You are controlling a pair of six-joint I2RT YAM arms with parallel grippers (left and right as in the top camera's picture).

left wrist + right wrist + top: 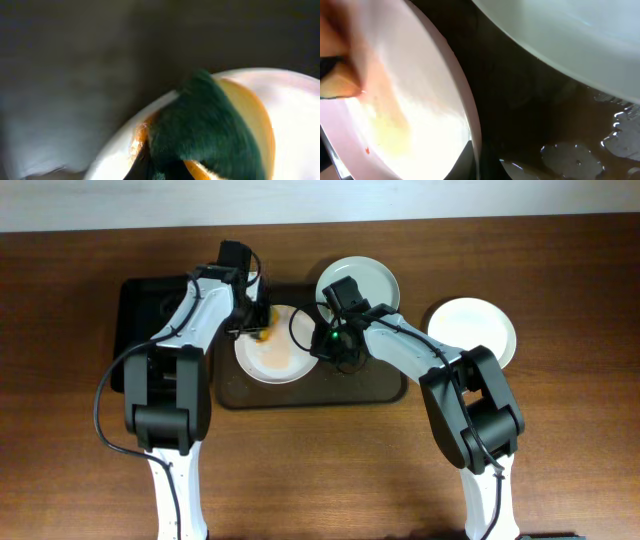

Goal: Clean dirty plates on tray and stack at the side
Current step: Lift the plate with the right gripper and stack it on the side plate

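A white plate (283,360) smeared with orange sauce lies in the left half of the brown tray (380,385). My left gripper (250,326) is shut on a green and yellow sponge (263,333) and presses it on the plate's far left part; the left wrist view shows the sponge (205,125) on the plate (300,125). My right gripper (322,345) is shut on the plate's right rim (472,132). A pale blue-green plate (357,280) rests at the tray's far right rim. A second white plate (472,330) lies on the table to the right.
A smaller black tray (140,330) stands left of the brown tray. The right wrist view shows the brown tray floor (530,100) wet, with the pale plate (570,35) just above. Both arms cross over the brown tray.
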